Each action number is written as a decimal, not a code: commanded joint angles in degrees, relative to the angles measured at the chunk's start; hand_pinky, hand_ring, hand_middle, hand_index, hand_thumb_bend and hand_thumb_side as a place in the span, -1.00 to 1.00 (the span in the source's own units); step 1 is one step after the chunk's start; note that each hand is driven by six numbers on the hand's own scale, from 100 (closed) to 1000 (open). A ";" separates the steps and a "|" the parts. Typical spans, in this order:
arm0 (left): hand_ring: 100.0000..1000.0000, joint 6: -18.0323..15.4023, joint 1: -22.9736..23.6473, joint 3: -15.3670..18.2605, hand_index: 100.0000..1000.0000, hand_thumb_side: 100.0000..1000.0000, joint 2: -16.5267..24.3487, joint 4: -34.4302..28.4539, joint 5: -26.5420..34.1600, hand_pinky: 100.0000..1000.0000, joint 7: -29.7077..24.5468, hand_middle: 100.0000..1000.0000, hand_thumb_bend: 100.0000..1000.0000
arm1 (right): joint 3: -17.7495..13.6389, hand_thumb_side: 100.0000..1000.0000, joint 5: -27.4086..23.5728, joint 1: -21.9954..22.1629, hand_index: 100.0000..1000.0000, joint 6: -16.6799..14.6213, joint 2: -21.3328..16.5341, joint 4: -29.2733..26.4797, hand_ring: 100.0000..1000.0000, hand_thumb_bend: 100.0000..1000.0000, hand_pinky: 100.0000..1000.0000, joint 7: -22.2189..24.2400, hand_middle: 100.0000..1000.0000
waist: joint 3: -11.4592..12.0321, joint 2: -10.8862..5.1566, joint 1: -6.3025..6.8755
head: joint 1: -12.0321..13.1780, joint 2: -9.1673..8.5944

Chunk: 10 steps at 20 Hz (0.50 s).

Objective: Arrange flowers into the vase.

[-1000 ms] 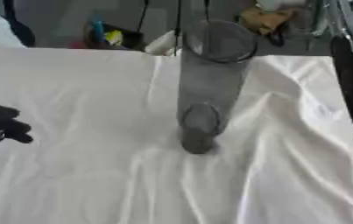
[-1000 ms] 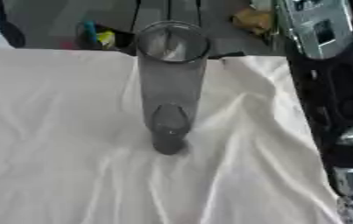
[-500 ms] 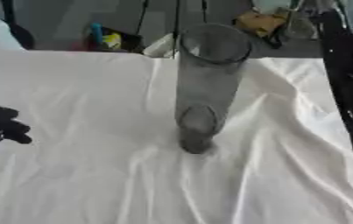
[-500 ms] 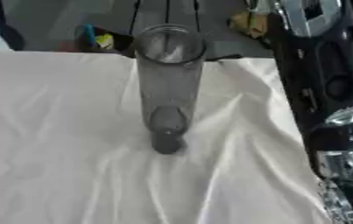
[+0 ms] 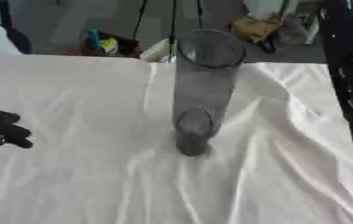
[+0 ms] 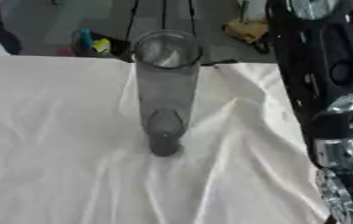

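A tall clear glass vase (image 5: 202,83) stands upright and empty in the middle of the table, on a white cloth (image 5: 87,175). No flowers show in either view. My left hand (image 5: 1,131) is black and sits at the left edge of the left eye view, well to the left of the vase and touching nothing. My right arm (image 6: 332,113), black with silver joints, runs down the right side of the right eye view, beside the table's right edge. Its hand is out of view.
The cloth is wrinkled, with folds to the right of the vase (image 6: 248,113). Behind the table's far edge lie a dark holder with coloured items (image 5: 102,43) and a yellowish object (image 5: 252,27). The table's right edge lies close to my right arm.
My right arm has risen along the right side and now stands taller there. The vase and my left hand have not moved.
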 commanded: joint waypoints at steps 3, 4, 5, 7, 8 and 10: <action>0.10 0.09 -0.37 -0.41 0.37 1.00 0.97 -1.05 0.45 -0.05 -0.16 0.19 -1.00 | -0.15 -0.03 -2.48 -1.90 -1.00 0.69 0.71 -1.16 -1.00 -1.00 -1.00 -1.85 -1.00 | 0.50 -2.61 -0.81 | -0.50 0.21; 0.10 0.10 -0.40 -0.43 0.37 1.00 0.94 -1.05 0.51 -0.05 -0.16 0.19 -1.00 | -0.09 -0.03 -2.75 -1.97 -1.00 0.84 1.05 -1.32 -1.00 -1.00 -1.00 -2.18 -1.00 | 0.58 -2.68 -0.80 | -0.57 0.14; 0.10 0.11 -0.43 -0.46 0.37 1.00 0.90 -1.05 0.57 -0.05 -0.18 0.19 -1.00 | -0.03 -0.03 -3.02 -2.04 -1.00 0.96 1.41 -1.51 -1.00 -1.00 -1.00 -2.50 -1.00 | 0.63 -2.74 -0.80 | -0.65 0.11; 0.10 0.18 -0.51 -0.57 0.37 1.00 0.78 -1.05 0.70 -0.05 -0.27 0.19 -1.00 | 0.00 -0.03 -3.65 -2.18 -1.00 1.17 2.40 -2.02 -1.00 -1.00 -1.00 -3.13 -1.00 | 0.78 -2.89 -0.76 | -0.80 0.22; 0.10 0.21 -0.55 -0.63 0.37 1.00 0.71 -1.05 0.78 -0.05 -0.31 0.19 -1.00 | 0.01 -0.02 -3.94 -2.21 -1.00 1.23 2.97 -2.36 -1.00 -1.00 -1.00 -3.46 -1.00 | 0.89 -2.98 -0.72 | -0.88 0.30; 0.10 0.24 -0.60 -0.70 0.37 1.00 0.63 -1.05 0.93 -0.05 -0.40 0.19 -1.00 | 0.06 -0.02 -4.29 -2.20 -1.00 1.32 3.86 -2.95 -1.00 -1.00 -1.00 -3.95 -1.00 | 1.07 -3.10 -0.64 | -0.98 0.39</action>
